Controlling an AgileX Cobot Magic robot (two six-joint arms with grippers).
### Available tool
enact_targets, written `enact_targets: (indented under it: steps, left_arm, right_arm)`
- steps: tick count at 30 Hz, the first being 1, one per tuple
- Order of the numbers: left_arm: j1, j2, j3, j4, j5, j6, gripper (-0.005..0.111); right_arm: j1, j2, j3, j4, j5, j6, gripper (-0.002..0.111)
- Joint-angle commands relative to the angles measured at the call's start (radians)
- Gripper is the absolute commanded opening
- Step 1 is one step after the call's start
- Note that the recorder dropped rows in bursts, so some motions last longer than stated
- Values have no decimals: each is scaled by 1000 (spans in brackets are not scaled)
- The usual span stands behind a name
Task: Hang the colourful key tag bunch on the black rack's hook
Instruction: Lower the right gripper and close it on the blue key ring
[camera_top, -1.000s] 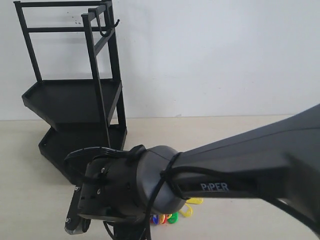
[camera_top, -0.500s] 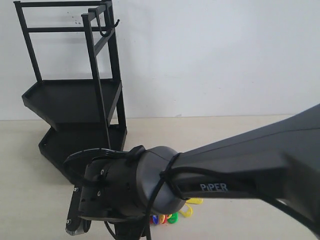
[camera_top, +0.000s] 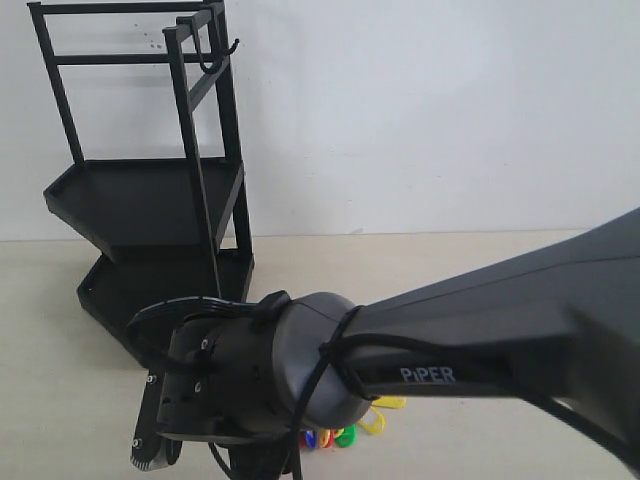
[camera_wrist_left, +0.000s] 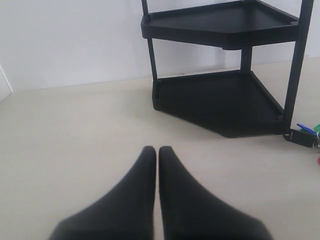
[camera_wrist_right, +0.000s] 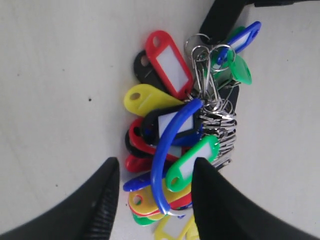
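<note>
The left end effector (camera_wrist_left: 158, 149) sits closed; black rack (camera_wrist_left: 220, 107) ahead, key tag bunch (camera_wrist_left: 310, 133) at its foot.

Beige tabletop (camera_top: 420, 265) carrying two things
The black rack (camera_top: 150, 200) is standing on it (back by the white wall), and the colourful key tag bunch (camera_wrist_right: 180, 135) is lying flat just beside its foot.

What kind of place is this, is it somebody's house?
Probably a robot test room, not a home. There is a big black robot arm marked PIPER, a pale table against a plain white wall, and a black rack and a colourful key tag bunch set out.
</note>
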Motion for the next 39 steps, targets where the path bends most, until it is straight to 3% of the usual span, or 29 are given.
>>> enact_targets:
  steps: [1,19,32,39]
  left_arm:
    - [-1,-2,-1,-3,-9,1,4]
    - [-1,-2,-1,-3,-7,1,4]
    - [-1,-2,-1,-3,-10,1,4]
    - [-1,-2,-1,-3,-8,1,4]
  right_arm:
    - [0,2,-4,-7,7,2,45]
    - [0,2,-4,2,-79,2,45]
    - [-6,58,-4,-174,-52,111,45]
    - [-79,69,-4,-146,-54,124,45]
